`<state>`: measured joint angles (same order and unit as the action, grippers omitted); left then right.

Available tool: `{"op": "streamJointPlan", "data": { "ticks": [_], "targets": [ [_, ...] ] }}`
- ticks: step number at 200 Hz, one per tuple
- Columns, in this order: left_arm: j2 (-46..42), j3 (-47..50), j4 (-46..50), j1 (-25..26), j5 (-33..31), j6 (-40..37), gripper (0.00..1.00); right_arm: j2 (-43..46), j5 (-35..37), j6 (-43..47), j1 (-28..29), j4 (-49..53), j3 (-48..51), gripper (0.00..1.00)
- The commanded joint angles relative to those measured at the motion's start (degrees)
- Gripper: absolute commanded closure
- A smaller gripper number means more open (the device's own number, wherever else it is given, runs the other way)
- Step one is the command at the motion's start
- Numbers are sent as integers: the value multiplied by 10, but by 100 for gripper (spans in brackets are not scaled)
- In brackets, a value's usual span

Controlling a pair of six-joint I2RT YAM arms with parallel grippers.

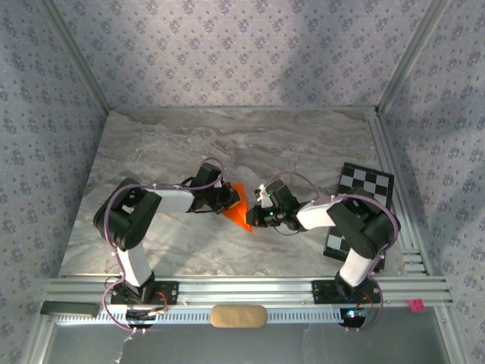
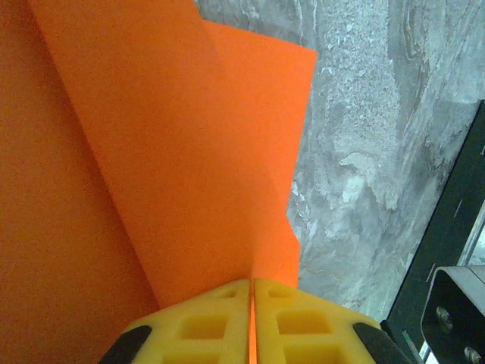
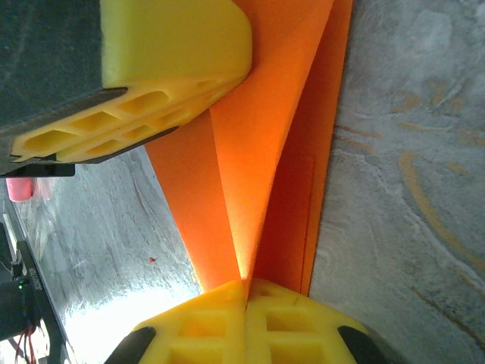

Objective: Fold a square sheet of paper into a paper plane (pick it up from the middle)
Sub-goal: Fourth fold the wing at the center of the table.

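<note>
Both arms are pinched onto the same sheet of paper [image 1: 241,211] here. I can't tell whether its lower edge touches the marble table [image 2: 364,152] or hangs just above it.

The left gripper [image 2: 251,294] has its yellow pads squeezed flat together, with only the orange edge sandwiched in the seam. The sheet fans out ahead of the jaws and off to their left, one flap layered over another.

The right gripper [image 3: 245,292] is the same story, with its pads clamped on the paper. A crease runs straight out from the seam and two layers open in a V ahead of it. The left one's pad sits beyond that V, up and to the left, holding the opposite edge.

My read is that this is a mid-fold crease step, nowhere near a finished dart. To do it well I'd hold both pinches firm and bring the jaws together evenly, so the layers close along the existing crease instead of buckling. I wouldn't twist either wrist, since thin paper held at two edges probably slips or tears easily. I'd lay it flat before pressing the crease.
</note>
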<state>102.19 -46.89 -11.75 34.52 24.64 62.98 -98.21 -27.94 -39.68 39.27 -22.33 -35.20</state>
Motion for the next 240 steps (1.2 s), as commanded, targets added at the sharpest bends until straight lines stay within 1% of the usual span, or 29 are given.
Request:
{"op": "streamJointPlan", "data": {
  "ticks": [1,80,183,228,240],
  "targets": [
    [4,-14,10,5,-7,-12,89,-22,18,-2,-6,73,6,100],
    [12,-13,23,5,-20,-12,90,-27,13,-4,-9,86,-1,100],
    [34,-22,39,5,-16,-21,90,-22,8,-6,-10,94,-4,100],
    [35,-23,46,5,-16,-26,90,12,-4,-3,-6,115,-7,93],
    [34,-22,46,5,-16,-27,90,19,-4,2,-6,127,-7,92]
  ]
}}
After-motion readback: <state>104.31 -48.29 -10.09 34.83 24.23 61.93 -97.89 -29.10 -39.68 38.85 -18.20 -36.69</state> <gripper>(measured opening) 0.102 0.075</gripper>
